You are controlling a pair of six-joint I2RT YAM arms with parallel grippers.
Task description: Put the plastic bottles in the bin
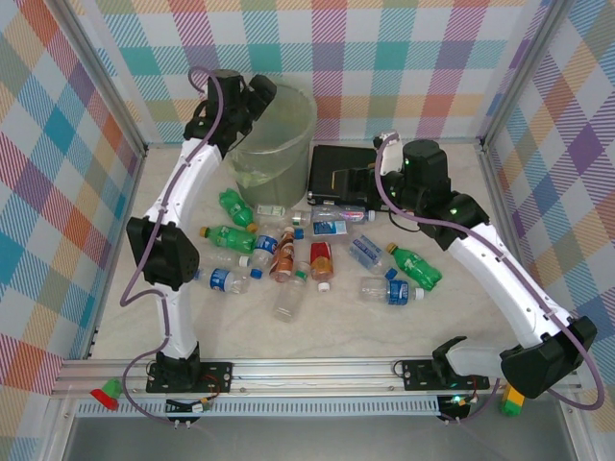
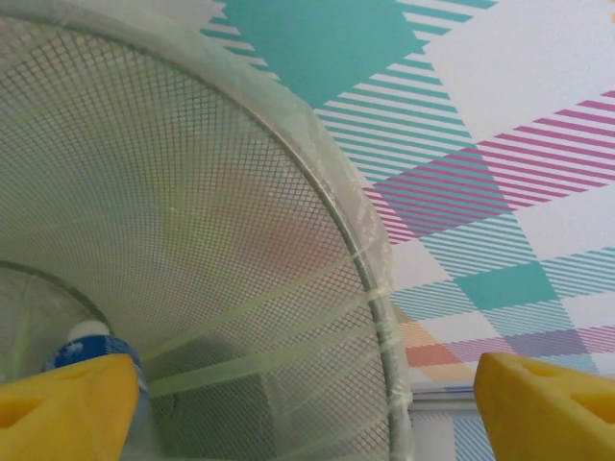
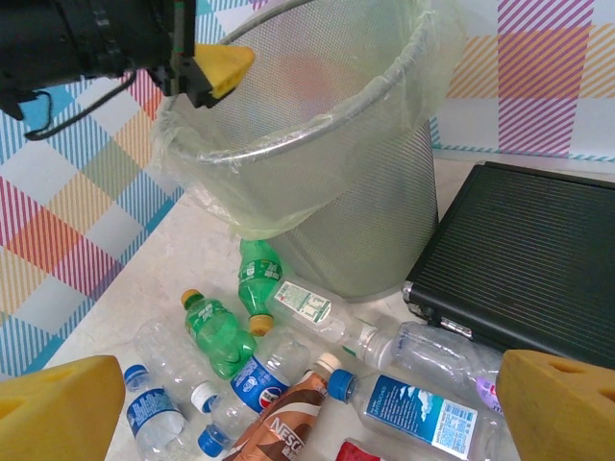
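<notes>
Yellow-fingered and spread wide, the left gripper (image 2: 307, 408) hangs over the bin (image 2: 192, 192) with a blue-labelled bottle (image 2: 91, 348) inside it, so this drop looks done; next, it or the equally spread, empty right gripper (image 3: 307, 403) must fetch another from the bottles (image 1: 322, 257) scattered on the surface (image 1: 336, 331).

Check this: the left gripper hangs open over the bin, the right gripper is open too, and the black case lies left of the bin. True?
No: the top view shows the case right of the bin, not left. The left gripper hangs open over it; the right gripper is open too.
</notes>
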